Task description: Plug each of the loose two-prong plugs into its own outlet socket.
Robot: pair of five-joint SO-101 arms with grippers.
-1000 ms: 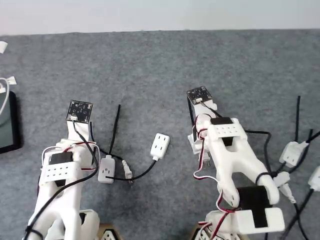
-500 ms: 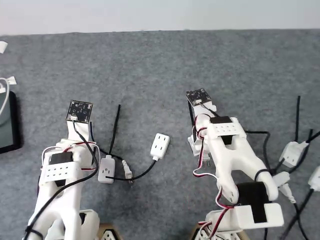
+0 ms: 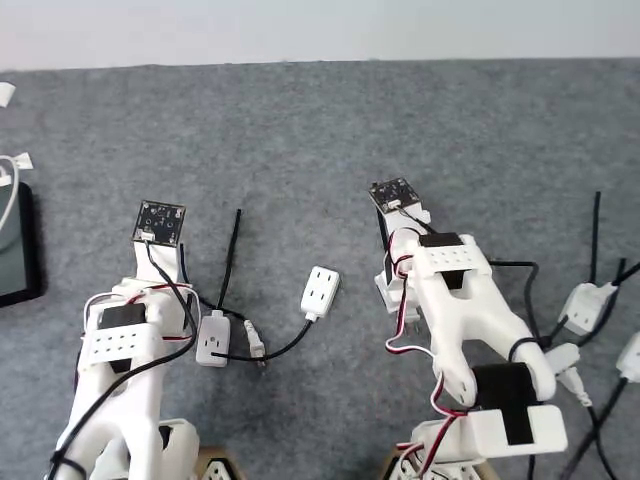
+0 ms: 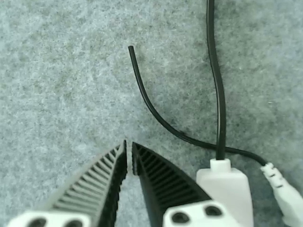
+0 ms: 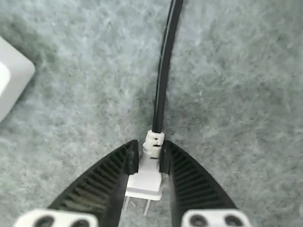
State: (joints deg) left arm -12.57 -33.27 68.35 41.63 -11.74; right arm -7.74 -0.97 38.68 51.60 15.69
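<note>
Closest in, the right end effector is clenched on a white two-prong plug. Its ribbed black fingers press either side of the body, the prongs point back toward the wrist, and the plug's black cord runs away over the grey worktop. I cannot tell whether the plug rests on the worktop or is raised off it. The left end effector is closed almost tip to tip on nothing, above bare worktop. Just beside it lies a white outlet block with a black lead leaving its far end. Next to that is a loose plug, by a thin cord that curves away to a free end. In the high view these two lie between the arms, close to the left arm. A little farther out, still between the arms, is a second outlet, its dark cord curving back toward them. Outside the right arm, near the worktop's edge, lies a further outlet amid black leads. Farthest off, at the opposite edge, sits a dark flat device.
</note>
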